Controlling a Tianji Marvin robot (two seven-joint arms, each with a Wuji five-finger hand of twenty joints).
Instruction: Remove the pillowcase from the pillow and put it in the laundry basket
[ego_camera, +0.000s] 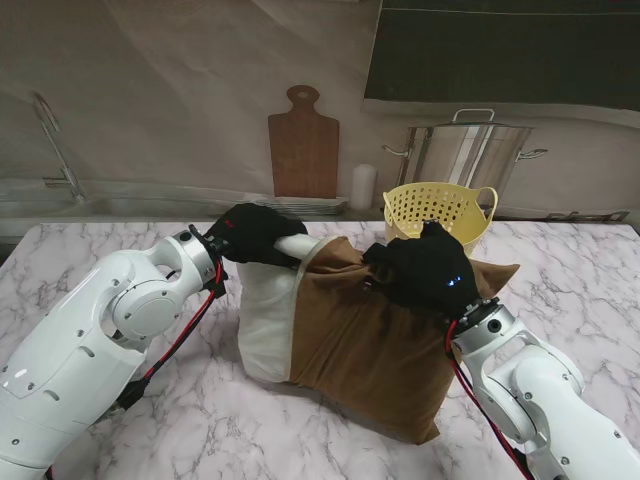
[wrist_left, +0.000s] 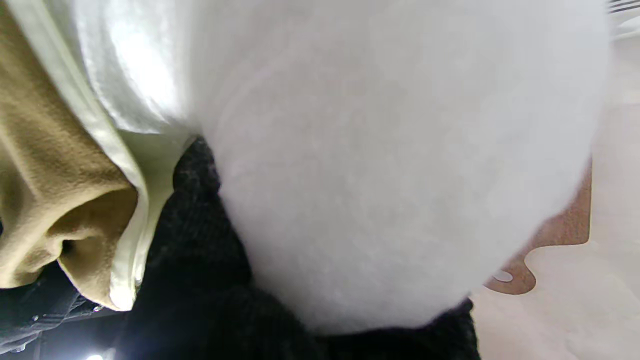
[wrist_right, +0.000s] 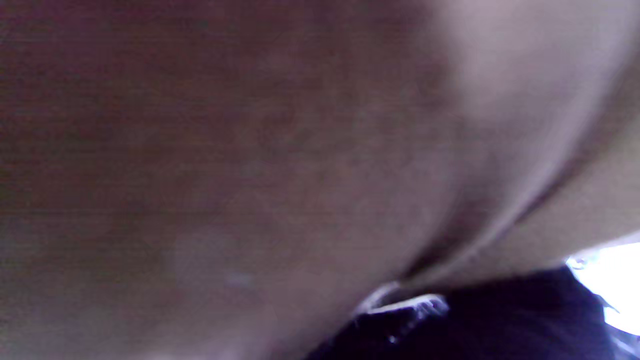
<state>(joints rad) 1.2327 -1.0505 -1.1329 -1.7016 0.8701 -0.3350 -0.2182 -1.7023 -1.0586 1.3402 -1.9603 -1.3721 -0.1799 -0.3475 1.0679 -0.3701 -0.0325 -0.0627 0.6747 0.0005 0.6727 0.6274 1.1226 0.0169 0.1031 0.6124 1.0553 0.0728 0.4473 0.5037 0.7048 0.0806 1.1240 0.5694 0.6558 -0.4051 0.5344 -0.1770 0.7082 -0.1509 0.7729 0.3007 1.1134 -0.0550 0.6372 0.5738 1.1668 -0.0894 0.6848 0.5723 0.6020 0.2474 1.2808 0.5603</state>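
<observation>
A white pillow (ego_camera: 268, 318) stands on the marble table, its left end bare and the rest inside a brown pillowcase (ego_camera: 375, 340). My left hand (ego_camera: 252, 233), in a black glove, is shut on the pillow's bare top corner. The left wrist view is filled by white pillow fabric (wrist_left: 380, 150), with the tan pillowcase edge (wrist_left: 55, 190) beside it. My right hand (ego_camera: 428, 270) is shut on the pillowcase's top edge, farther right. Blurred brown cloth (wrist_right: 250, 150) fills the right wrist view. The yellow laundry basket (ego_camera: 440, 208) stands just behind the pillow on the right.
A wooden cutting board (ego_camera: 303, 145) leans on the back wall, with a white cylinder (ego_camera: 363, 186) and a steel stockpot (ego_camera: 465, 155) to its right. A faucet (ego_camera: 55, 145) stands at the far left. Bare marble (ego_camera: 200, 420) lies nearer to me.
</observation>
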